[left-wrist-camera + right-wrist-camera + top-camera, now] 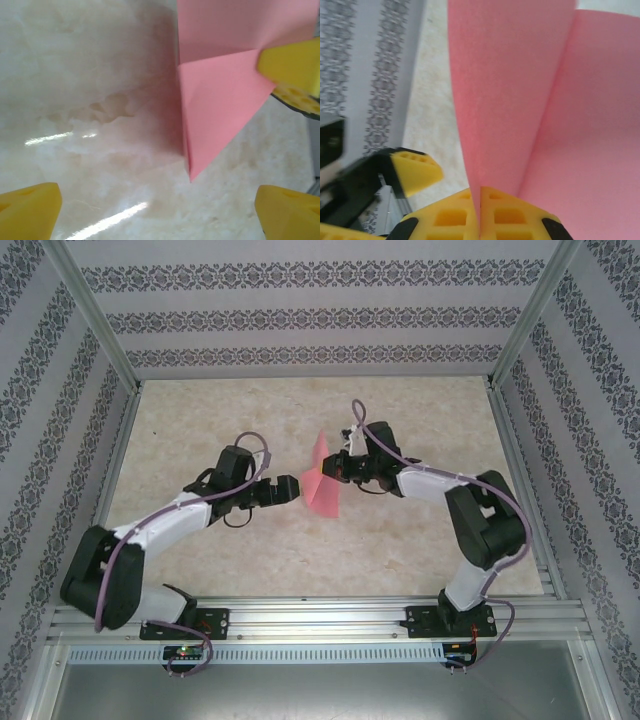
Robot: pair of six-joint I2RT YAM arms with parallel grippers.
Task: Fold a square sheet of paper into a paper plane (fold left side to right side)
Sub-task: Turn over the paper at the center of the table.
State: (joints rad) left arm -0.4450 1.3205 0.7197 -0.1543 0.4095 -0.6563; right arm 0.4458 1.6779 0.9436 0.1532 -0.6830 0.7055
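1. Right gripper [337,468], jaws pressed together, pinches the folded pink sheet [322,483] at its 2 o'clock edge, holding it raised on end over the middle of the marble-patterned table [200,430].
2. Left gripper [292,487], fingers spread wide, hovers just beside the sheet at its 9 o'clock, not touching it.

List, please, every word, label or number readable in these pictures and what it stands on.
None can be read. The pink paper is blank, the patterned walls carry ornament, not letters, and the small boards by the arm bases are too small to tell.
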